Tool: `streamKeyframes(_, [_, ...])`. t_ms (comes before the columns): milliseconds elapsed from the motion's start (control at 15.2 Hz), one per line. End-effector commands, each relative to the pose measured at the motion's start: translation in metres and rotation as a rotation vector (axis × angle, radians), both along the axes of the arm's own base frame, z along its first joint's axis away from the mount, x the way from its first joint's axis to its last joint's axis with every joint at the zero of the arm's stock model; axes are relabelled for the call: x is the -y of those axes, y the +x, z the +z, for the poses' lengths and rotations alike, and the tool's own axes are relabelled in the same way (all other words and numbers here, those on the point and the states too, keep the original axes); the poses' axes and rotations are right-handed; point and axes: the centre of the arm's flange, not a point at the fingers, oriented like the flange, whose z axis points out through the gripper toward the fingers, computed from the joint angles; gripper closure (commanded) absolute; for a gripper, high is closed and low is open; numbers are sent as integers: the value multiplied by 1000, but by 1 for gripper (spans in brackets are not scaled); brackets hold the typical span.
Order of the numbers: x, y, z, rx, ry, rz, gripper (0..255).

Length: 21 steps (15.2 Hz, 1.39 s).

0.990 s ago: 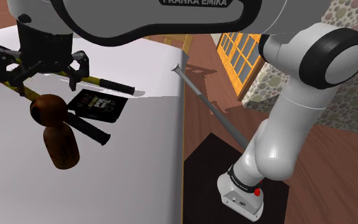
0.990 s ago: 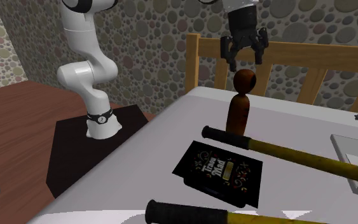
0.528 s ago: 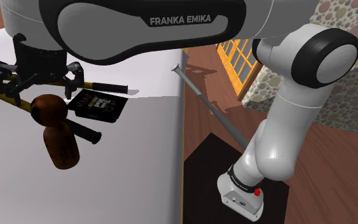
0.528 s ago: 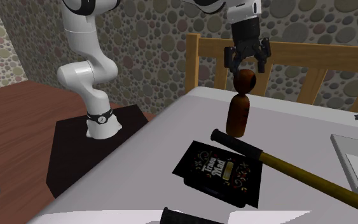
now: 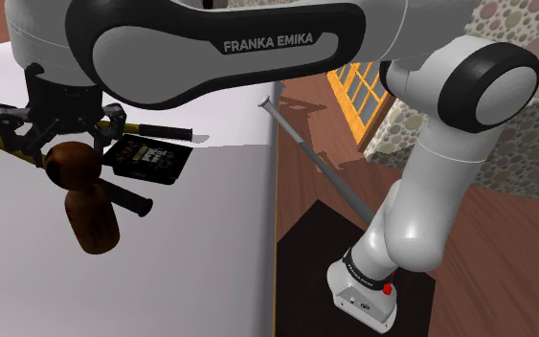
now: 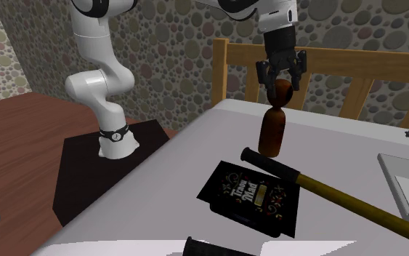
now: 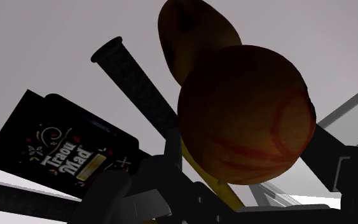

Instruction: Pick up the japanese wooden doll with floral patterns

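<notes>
One dark brown doll (image 6: pixel 274 129) stands upright on the pale worktop (image 6: pixel 188 153), its long axis vertical and its round head on top. The black pincer (image 6: pixel 281 84) sits closed around the head, gripping it. The wrist view reveals faint curved stripes on the head, while the second exterior view renders it plain. A black packet (image 6: pixel 250 195) lies nearby.

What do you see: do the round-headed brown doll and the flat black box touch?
Apart. The second exterior view shows a black hammer grip lying between the doll and the box.
</notes>
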Motion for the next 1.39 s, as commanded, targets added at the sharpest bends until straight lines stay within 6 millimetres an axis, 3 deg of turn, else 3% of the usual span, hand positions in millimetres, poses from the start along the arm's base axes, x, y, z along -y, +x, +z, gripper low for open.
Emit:
streamKeyframes(0, [0, 0, -1, -2, -1, 1, 255])
streamKeyframes(264, [0, -1, -1, -2, -1, 1, 255])
streamKeyframes(1320, [0, -1, 79, -2, -1, 1, 255])
